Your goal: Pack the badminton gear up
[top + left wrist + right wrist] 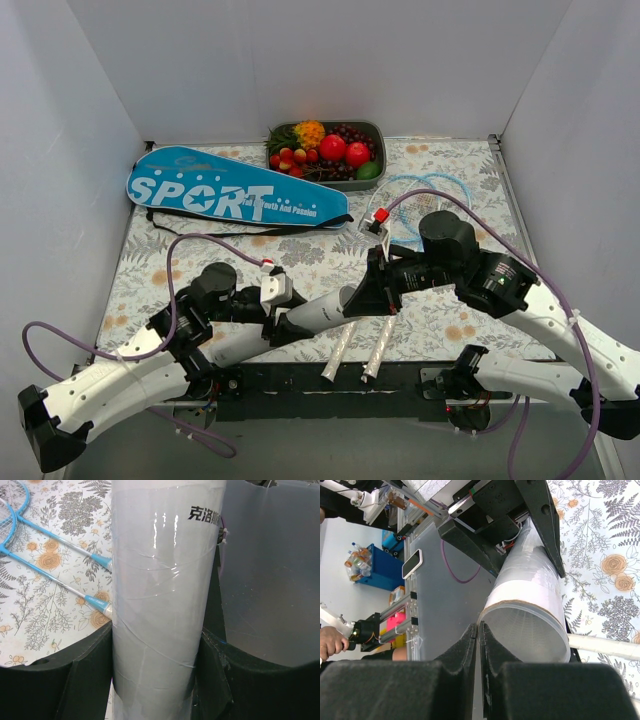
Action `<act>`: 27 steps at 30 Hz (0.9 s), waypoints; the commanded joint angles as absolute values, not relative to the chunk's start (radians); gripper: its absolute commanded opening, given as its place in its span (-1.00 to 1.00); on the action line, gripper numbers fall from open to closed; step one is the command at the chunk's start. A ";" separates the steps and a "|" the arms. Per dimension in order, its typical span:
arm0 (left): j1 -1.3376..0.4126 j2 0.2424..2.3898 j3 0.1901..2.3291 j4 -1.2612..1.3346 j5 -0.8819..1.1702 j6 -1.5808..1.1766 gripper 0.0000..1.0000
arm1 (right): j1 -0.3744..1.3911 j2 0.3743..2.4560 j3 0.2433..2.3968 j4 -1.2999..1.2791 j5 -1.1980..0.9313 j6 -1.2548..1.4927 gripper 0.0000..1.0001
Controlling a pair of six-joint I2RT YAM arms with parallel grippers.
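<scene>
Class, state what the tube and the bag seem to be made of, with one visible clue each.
Tube: probably card under glossy plastic film; bright glare streaks, wrinkled wrap. Bag: likely fabric, mostly matte; printed lettering, limp strap.

Bag (235, 192) back-L, tray (383, 150) to its R (rackets (430, 195) front-R of tray), tube (325, 312) front-ctr.

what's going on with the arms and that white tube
The left gripper is clamped around the white shuttlecock tube, holding it over the handles of the two rackets, which lie on the table. The right gripper is shut, with its fingertips right beside the tube's end. The blue SPORT bag lies at the far left, and none of the gear is packed yet.
</scene>
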State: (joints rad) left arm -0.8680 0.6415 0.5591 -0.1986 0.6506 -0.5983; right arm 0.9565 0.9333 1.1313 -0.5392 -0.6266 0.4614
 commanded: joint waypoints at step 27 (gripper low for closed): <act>-0.865 0.586 0.614 -0.097 0.640 -0.627 -0.82 | 1.017 0.928 1.086 -0.434 -0.555 0.522 -0.28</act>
State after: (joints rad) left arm -0.8684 0.6037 0.5591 -0.2390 0.6544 -0.5991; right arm 1.0008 0.8986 1.0683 -0.4278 -0.5968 0.5350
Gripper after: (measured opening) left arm 0.551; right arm 0.360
